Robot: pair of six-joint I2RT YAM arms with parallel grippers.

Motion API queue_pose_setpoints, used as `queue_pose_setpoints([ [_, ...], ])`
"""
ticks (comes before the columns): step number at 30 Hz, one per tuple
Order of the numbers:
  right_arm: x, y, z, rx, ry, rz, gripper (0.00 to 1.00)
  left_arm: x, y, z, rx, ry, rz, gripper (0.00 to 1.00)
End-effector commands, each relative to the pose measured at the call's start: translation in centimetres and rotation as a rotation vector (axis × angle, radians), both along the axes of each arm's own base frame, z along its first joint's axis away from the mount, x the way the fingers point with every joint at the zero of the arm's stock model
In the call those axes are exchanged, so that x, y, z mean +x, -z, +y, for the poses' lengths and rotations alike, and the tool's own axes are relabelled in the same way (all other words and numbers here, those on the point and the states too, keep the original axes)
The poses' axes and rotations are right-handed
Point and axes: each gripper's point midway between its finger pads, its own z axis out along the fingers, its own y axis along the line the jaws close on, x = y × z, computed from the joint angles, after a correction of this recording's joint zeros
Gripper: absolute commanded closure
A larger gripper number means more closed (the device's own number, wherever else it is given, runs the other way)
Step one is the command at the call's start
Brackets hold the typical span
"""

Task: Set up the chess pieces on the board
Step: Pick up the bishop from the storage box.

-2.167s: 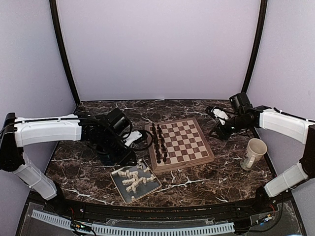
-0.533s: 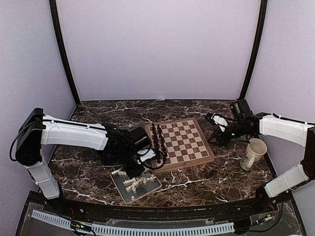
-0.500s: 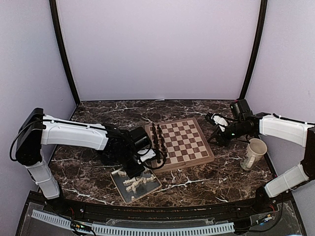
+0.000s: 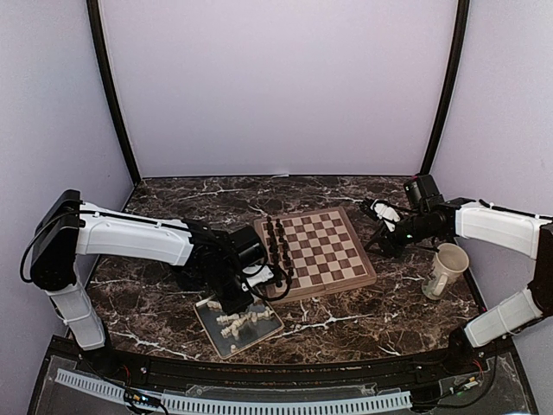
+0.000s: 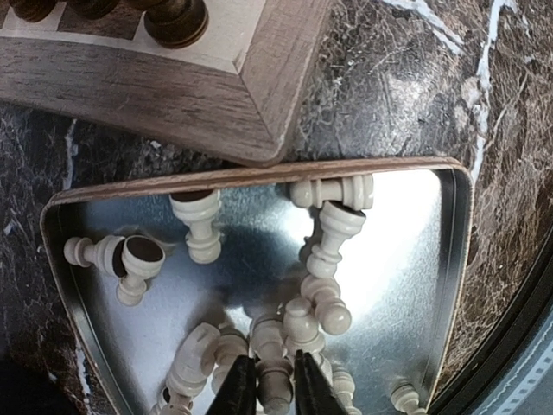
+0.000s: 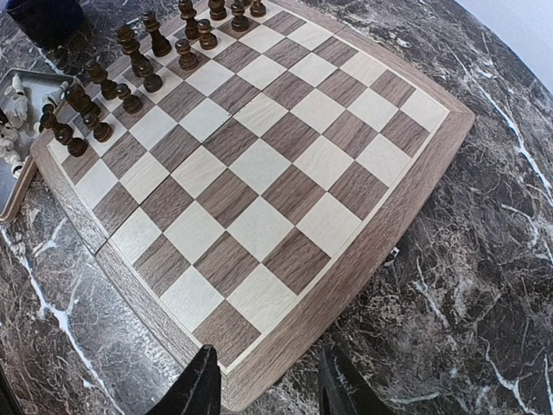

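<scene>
The wooden board [image 4: 333, 246] has dark pieces [image 4: 278, 246] lined along its left side; these also show in the right wrist view [image 6: 130, 78]. Several cream chess pieces [image 5: 324, 251] lie jumbled in a grey metal tray [image 5: 406, 285], which sits by the board's near-left corner [image 5: 173, 95]. My left gripper [image 5: 270, 393] is down in the tray. Its jaws are closed narrowly on either side of one lying cream piece [image 5: 275, 387]. My right gripper [image 6: 268, 385] is open and empty. It hovers at the board's right edge.
A cream mug [image 4: 445, 270] stands on the marble table right of the board, under my right arm. The tray [image 4: 259, 333] almost touches the board's edge. The enclosure walls close in the back and both sides.
My left arm has swung from left of the board down over the tray and lowered its fingers among the cream pieces. My right gripper has come slightly closer to the board.
</scene>
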Motion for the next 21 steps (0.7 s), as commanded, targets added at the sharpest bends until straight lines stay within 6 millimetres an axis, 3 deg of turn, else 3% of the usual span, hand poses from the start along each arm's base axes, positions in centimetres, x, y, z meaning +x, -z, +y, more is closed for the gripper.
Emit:
queue_pose_setpoints([
  [1, 0.2, -0.4, 0.0, 0.002, -0.004, -0.030, 0.60, -0.4, -0.3, 0.3, 0.023, 0.024, 0.003, 0.86],
  [8, 0.2, -0.4, -0.1, -0.001, -0.002, -0.032, 0.60, 0.0, -2.2, -1.1, -0.048, 0.031, -0.016, 0.97],
  [15, 0.1, -0.4, 0.0, -0.001, -0.005, -0.033, 0.60, 0.2, -4.6, -2.9, -0.167, 0.027, -0.033, 0.98],
  [21, -0.3, -0.6, 0.2, 0.014, -0.028, -0.028, 0.60, -0.2, -4.8, -3.4, -0.201, 0.032, -0.016, 0.99],
])
